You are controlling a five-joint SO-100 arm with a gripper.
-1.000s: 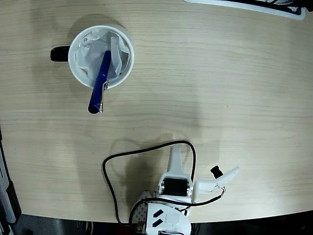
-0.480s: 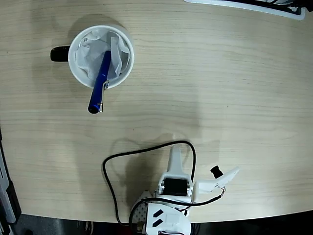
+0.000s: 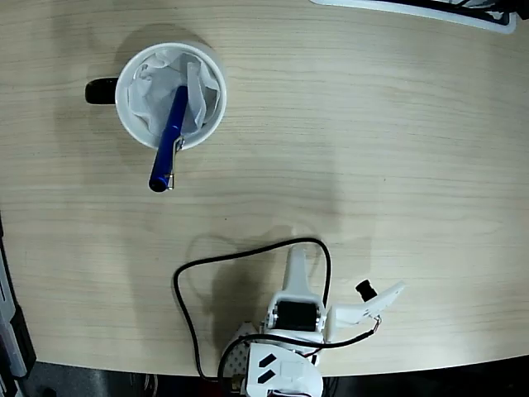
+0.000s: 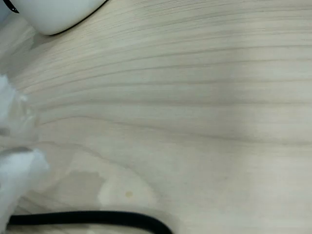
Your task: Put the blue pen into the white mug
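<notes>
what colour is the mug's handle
Black, on the white mug; the handle shows best in the fixed view.

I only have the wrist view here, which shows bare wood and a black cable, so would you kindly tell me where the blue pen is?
Observer: In the fixed view the blue pen stands tilted in the white mug, its upper end leaning out over the rim toward the bottom of the picture.
Operator: Thank you. Is the gripper anywhere near it?
Observer: No. The gripper sits folded by the arm's base at the bottom edge of the picture, far from the mug and holding nothing.
Operator: Which way does the mug's handle face?
Observer: The black handle points to the picture's left, away from the arm.
</notes>
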